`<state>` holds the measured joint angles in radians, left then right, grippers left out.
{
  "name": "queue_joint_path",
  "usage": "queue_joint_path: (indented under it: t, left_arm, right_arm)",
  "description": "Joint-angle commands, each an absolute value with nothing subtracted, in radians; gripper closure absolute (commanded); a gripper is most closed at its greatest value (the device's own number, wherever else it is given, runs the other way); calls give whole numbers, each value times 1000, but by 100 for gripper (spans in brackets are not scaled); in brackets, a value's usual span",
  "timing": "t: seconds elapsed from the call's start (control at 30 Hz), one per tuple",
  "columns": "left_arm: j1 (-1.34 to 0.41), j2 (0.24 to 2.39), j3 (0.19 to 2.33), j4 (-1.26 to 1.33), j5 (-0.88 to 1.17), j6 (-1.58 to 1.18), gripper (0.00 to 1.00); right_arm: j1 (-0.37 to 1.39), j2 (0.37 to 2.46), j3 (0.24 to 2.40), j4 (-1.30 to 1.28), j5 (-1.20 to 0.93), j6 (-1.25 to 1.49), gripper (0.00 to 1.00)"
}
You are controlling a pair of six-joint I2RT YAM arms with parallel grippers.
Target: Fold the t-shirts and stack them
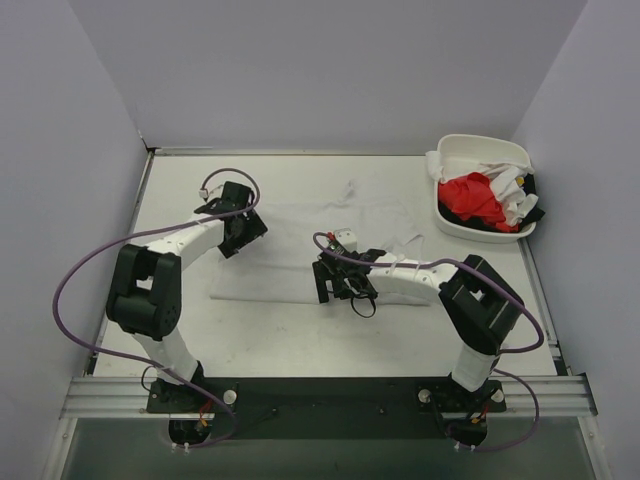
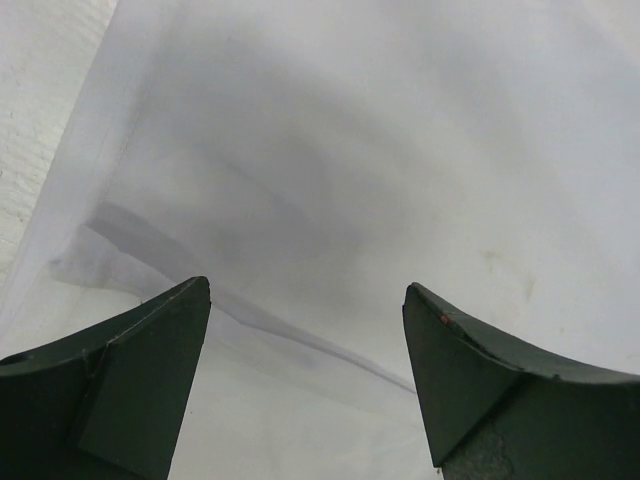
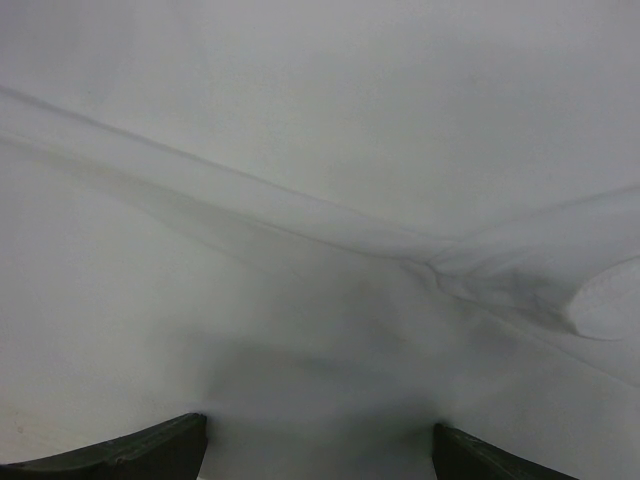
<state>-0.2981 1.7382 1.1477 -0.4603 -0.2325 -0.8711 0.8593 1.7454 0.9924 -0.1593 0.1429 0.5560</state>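
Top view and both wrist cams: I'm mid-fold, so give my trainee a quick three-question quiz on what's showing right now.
1. True or false: the red t-shirt lies spread flat on the table.
2. The left gripper and right gripper are: A) both open, B) both shut on cloth, C) left shut, right open.
3. What colour is the spread t-shirt under both grippers?
Key: 1 false, it sits bunched in the white tub; 2 A; 3 white.
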Motion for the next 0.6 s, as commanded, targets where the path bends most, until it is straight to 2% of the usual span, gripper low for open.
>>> queue_joint_path:
  t: [0.0, 0.23, 0.33, 0.57]
  left_arm:
    - [-313, 1694, 1220, -456, -253, -839, 13]
    - [-392, 1484, 1166, -509, -215, -818, 12]
    - [-443, 1376, 1088, -505, -187, -828, 11]
    - [-514, 1278, 888, -476, -175, -876, 11]
  right_arm:
    - [876, 1753, 959, -167, 121, 588, 4]
    - [861, 1675, 992, -167, 193, 568, 3]
    - [851, 1623, 1011, -181, 216, 558, 2]
    - [796, 1502, 1039, -255, 239, 568, 0]
